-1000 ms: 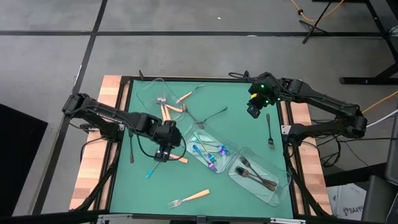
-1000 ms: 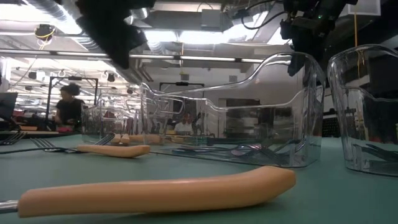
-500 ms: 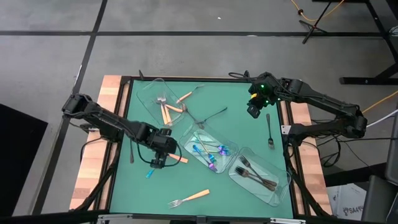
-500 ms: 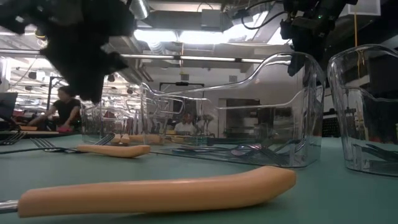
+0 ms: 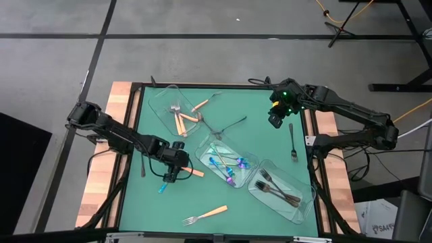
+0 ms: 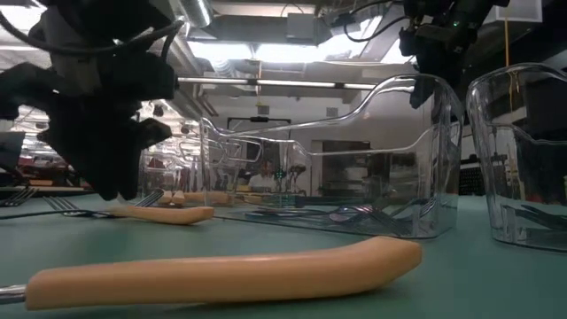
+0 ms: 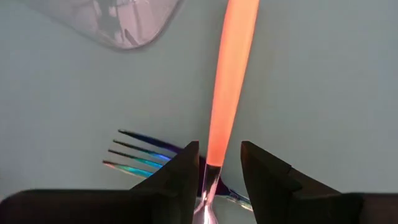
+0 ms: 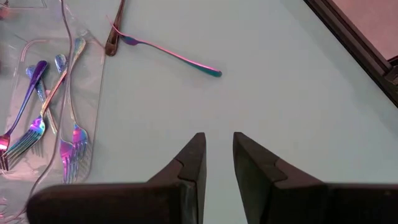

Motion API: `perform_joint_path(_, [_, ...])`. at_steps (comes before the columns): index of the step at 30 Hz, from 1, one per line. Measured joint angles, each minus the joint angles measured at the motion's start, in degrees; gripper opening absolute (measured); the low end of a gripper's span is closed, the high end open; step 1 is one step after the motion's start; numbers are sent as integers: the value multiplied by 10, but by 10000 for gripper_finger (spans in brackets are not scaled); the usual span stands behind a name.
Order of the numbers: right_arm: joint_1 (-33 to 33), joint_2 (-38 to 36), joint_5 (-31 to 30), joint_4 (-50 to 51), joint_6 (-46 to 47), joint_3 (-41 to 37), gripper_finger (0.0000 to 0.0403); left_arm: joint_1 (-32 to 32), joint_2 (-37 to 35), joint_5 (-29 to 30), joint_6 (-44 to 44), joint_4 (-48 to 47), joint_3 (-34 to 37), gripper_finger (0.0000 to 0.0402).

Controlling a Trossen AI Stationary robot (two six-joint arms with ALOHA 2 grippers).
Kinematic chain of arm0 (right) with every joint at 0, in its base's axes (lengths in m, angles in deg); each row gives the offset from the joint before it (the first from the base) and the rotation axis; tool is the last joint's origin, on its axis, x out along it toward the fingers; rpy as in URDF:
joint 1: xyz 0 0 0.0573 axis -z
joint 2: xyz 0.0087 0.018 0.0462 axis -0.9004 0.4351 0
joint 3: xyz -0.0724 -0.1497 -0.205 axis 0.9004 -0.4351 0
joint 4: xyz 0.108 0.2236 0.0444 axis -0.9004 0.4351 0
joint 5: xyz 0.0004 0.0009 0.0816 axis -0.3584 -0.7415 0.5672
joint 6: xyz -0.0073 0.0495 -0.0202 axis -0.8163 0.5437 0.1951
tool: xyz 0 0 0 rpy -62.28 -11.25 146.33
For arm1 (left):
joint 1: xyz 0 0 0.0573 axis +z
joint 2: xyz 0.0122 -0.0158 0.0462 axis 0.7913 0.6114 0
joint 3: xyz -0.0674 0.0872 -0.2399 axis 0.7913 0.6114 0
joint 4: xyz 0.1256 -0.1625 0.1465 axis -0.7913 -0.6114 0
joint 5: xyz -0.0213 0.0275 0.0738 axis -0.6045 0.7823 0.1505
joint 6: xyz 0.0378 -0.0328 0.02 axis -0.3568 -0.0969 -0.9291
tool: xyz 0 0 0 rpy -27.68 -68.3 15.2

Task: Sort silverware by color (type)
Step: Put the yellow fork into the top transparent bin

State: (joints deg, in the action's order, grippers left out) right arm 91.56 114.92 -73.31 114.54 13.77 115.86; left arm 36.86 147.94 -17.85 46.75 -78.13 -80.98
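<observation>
Sitting on a green table (image 5: 263, 145), three clear trays hold sorted cutlery: orange-handled forks (image 5: 180, 120) in the left tray (image 5: 162, 101), iridescent forks (image 5: 226, 165) in the middle tray (image 5: 202, 156), dark forks (image 5: 278, 189) in the right tray (image 5: 304, 201). Left gripper (image 5: 170, 177) straddles a loose orange-handled fork (image 7: 227, 81), fingers parted. Right gripper (image 5: 275, 120) hovers slightly open, empty.

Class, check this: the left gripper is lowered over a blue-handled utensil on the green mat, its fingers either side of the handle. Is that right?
Not quite. The left wrist view shows the left gripper straddling an orange-handled utensil, not a blue-handled one; an iridescent fork lies crosswise under it on the green mat.
</observation>
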Motion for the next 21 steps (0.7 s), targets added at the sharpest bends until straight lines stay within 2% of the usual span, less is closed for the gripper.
perform_joint_path(7, [0,0,0,0,0,0,69,0,0,5,0,74,38,114])
perform_joint_path(21, [0,0,0,0,0,0,69,0,0,14,-1,94,65,114])
